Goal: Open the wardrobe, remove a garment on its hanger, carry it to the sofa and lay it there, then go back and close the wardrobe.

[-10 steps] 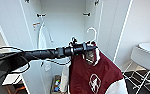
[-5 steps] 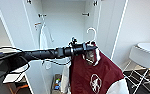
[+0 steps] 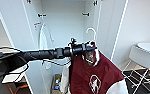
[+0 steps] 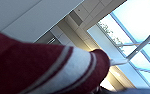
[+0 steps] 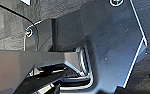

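Since a second ago, very little has shifted: the left arm keeps reaching across the head view and the jacket hangs just where it hung, with only a slight drift of the whole scene that could be the camera's own.

The left end effector [image 3: 91, 48] is clenched on the hanger [image 3: 91, 33] at the neck of the garment [image 3: 96, 72], just below the curved hook. That hook stands free in the air in front of the wardrobe [image 3: 61, 22], touching no rail. The dark red jacket hangs from it, in front of the open doorway, toward the right-hand door. In the left wrist view the striped collar of the garment [image 4: 53, 67] lies close to the lens, and the white hanger [image 4: 141, 47] runs up past it against ceiling panels.

Both doors stand open, and a white shirt [image 3: 44, 42] remains inside, near the left wall. A white chair [image 3: 143, 58] stands to the right, well apart from the jacket.

My reading is that the take-out step is done and the carry to the sofa is yet to begin. The right end effector is released.
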Controlling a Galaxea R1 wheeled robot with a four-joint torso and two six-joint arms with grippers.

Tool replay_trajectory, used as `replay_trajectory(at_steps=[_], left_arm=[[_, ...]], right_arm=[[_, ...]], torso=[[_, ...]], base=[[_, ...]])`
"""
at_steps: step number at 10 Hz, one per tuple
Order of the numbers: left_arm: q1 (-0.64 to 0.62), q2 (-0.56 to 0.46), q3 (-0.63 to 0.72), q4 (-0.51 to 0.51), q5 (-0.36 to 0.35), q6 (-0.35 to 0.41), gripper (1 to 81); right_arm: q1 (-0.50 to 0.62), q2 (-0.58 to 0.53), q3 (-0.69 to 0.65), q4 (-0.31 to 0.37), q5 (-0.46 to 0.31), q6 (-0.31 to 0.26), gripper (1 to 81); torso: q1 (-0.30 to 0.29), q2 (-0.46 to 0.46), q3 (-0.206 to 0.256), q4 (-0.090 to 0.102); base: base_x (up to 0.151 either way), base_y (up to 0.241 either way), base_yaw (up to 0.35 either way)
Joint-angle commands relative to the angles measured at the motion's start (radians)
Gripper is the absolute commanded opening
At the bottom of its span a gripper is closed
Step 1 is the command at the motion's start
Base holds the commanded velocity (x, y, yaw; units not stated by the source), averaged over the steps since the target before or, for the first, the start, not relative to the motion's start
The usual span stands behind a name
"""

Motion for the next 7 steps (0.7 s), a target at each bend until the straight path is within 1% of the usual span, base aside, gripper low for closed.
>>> replay_trajectory(at_steps=[1,3,4,5,7], left_arm=[[-0.141,-0.032,0.058,-0.028,-0.042,0.067,1.0],[-0.072,-0.076,0.078,-0.028,-0.106,0.104,1.0],[-0.048,-0.101,0.088,-0.028,-0.114,0.108,1.0],[-0.026,-0.142,0.119,-0.028,-0.116,0.130,1.0],[0.003,-0.199,0.150,-0.026,-0.117,0.139,1.0]], right_arm=[[0.030,0.001,0.006,-0.001,-0.042,-0.001,81.1],[0.032,0.004,0.006,-0.001,-0.042,-0.001,81.1],[0.032,0.006,0.006,-0.001,-0.042,-0.001,81.1],[0.032,0.006,0.006,-0.001,-0.042,-0.001,81.1],[0.032,0.006,0.006,-0.003,-0.042,-0.001,81.1]], torso=[[0.000,0.000,0.000,0.000],[0.000,0.000,0.000,0.000],[0.000,0.000,0.000,0.000],[0.000,0.000,0.000,0.000],[0.000,0.000,0.000,0.000]], base=[[0.000,0.000,0.000],[0.000,0.000,0.000],[0.000,0.000,0.000],[0.000,0.000,0.000],[0.000,0.000,0.000]])
